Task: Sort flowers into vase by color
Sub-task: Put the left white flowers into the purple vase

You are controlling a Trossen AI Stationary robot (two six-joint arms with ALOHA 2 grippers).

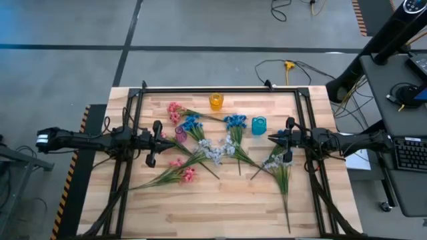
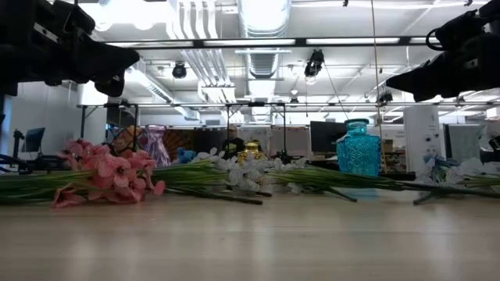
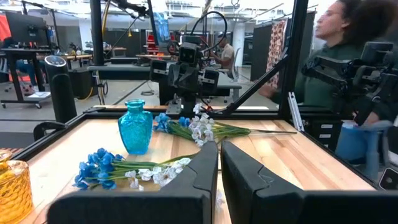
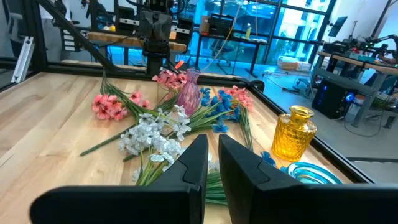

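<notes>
nearest the low camera, pink clustered artificial flowers (image 2: 109,178) lying loose on the wooden desk (image 1: 227,207), mixed with blue (image 1: 235,122) and pale white sprigs (image 1: 215,151), unsorted. glass vases, teal (image 1: 259,125), amber (image 1: 215,101), pink (image 1: 181,134), waiting upright behind. left claw (image 1: 155,143) and right claw (image 1: 279,140) pressed together, empty, hovering at either side.

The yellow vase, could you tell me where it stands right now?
In the high view, the yellow vase stands upright near the table's far edge, left of the blue vase.
</notes>
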